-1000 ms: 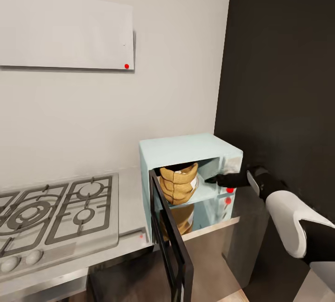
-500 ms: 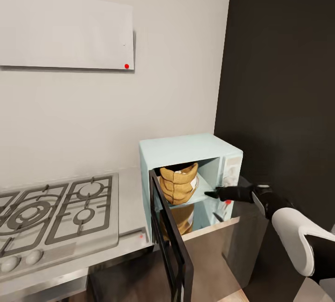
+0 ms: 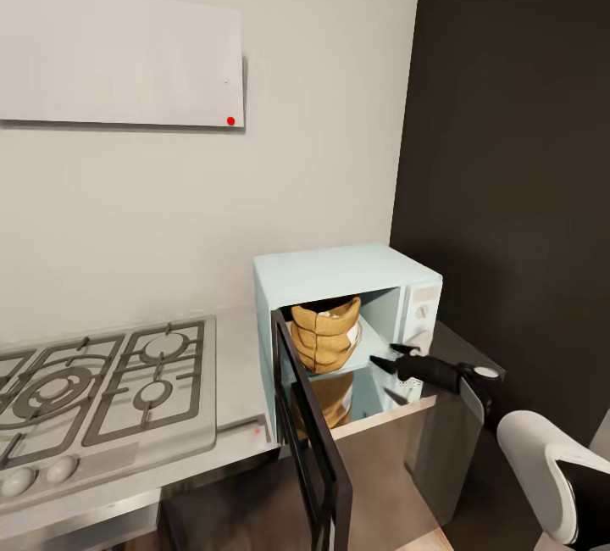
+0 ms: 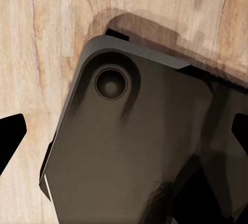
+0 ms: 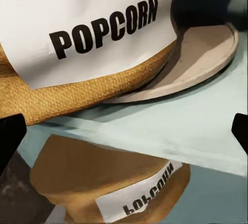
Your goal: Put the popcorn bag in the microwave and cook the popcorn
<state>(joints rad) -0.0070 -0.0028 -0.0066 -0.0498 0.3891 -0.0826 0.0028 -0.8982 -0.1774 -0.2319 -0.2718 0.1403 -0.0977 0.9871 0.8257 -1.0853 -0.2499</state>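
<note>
Head view: we see the popcorn bag [image 3: 324, 333] upright inside the microwave [image 3: 339, 280], its door [image 3: 313, 441] swung open; our right hand [image 3: 391, 356], fingers spread and empty, hovers just outside the opening.

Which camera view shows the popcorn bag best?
The right wrist view: the bag is close, its POPCORN label readable, resting on the turntable plate. The head view shows the whole bag, small, inside the open microwave. The left wrist view looks elsewhere.
</note>
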